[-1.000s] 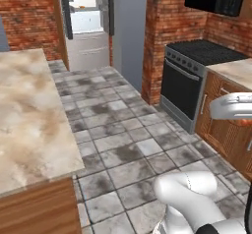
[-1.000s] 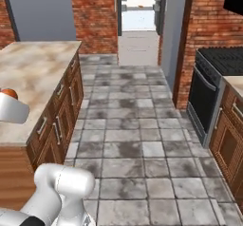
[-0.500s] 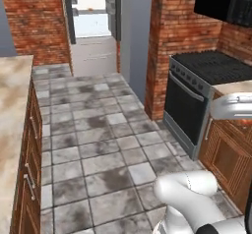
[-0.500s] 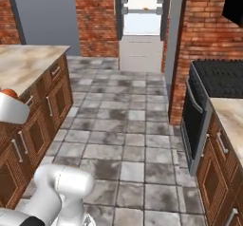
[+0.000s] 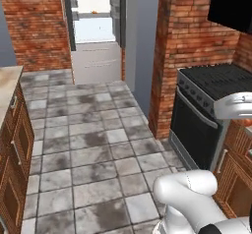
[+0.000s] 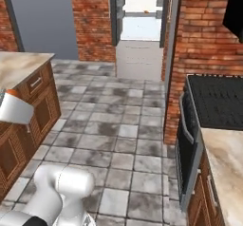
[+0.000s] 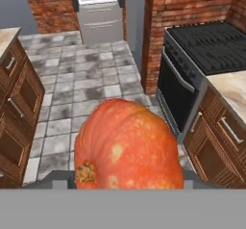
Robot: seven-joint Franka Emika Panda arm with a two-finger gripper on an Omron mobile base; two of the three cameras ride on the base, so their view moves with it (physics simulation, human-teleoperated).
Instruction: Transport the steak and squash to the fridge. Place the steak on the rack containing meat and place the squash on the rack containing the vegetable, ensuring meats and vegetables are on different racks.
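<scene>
A round orange squash (image 7: 127, 148) sits close in front of the hand camera, and my gripper (image 7: 127, 179) is shut on it, its fingers mostly hidden behind the fruit. From the right base view a sliver of the squash (image 6: 11, 93) shows above my white hand. The fridge (image 5: 96, 56) stands open at the far end of the tiled floor, its white interior and grey shelves showing (image 6: 140, 54) (image 7: 98, 9). A tiny orange speck, the vegetable (image 5: 105, 13), lies on the lower shelf in view. The steak is out of view.
A black oven range (image 5: 216, 88) (image 6: 213, 101) stands on the right, beside a brick pillar (image 5: 182, 46). The island counter with wood cabinets (image 6: 26, 66) (image 7: 14, 95) is on the left. Tiled floor (image 5: 88, 139) runs between them to the fridge.
The base has moved, so the whole picture shifted: the island slid off to the left and the range and fridge came nearer. The squash stays in my gripper.
</scene>
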